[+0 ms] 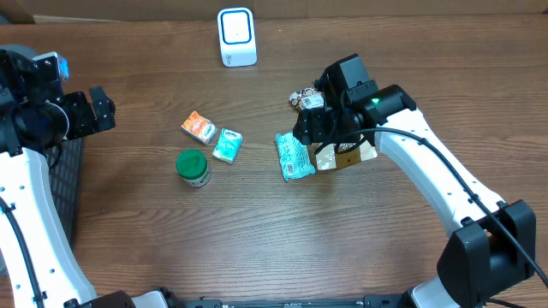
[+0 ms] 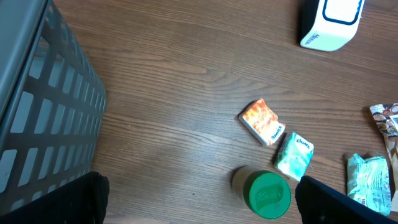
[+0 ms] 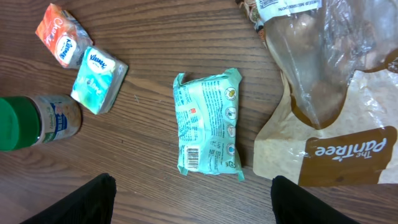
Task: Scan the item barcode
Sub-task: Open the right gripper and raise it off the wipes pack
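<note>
Barcode side up, the teal packet (image 3: 208, 121) lies flat on the worktop (image 3: 155, 37) just beside a brown bag (image 3: 336, 149), the right gripper (image 3: 191, 186) above it with jaws apart and empty. The left gripper (image 2: 199, 198) hangs wide open beside the basket (image 2: 37, 112), empty.

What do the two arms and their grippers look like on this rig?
The left arm and right arm have white tubular links and bulky black joints. A black cable runs along the right arm; a small green light glows near its wrist. The left gripper and right gripper are black, with blunt dark fingers.
</note>
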{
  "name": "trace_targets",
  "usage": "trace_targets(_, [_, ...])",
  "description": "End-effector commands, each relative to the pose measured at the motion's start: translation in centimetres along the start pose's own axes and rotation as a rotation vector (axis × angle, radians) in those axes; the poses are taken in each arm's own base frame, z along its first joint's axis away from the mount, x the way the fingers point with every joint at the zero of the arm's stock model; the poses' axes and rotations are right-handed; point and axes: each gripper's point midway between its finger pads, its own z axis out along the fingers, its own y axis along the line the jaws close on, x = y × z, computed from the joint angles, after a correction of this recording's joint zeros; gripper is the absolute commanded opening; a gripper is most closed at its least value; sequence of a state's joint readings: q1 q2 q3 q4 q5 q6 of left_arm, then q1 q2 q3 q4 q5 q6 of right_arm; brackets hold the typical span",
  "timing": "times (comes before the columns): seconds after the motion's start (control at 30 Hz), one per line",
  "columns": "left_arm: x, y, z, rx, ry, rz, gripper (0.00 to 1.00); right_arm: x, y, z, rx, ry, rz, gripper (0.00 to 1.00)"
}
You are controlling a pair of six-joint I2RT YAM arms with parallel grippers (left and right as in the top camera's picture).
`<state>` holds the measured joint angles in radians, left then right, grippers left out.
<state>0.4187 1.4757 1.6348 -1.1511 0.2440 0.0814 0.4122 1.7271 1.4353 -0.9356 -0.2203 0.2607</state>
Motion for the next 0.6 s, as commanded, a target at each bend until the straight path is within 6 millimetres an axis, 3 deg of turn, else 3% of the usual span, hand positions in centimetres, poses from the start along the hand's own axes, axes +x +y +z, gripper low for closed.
trace_targets(0.0, [-0.14,-0.27,0.1,0.013,-0.002,0.015,1.0,-0.26,-0.3,-0.36,0.017,-0.018,-0.009,0.78])
trace_targets(0.57, [-0.14,-0.27,0.1,0.013,-0.002,0.015,1.0,-0.54,-0.17,-0.37,0.012,-0.029,-0.012,0.76])
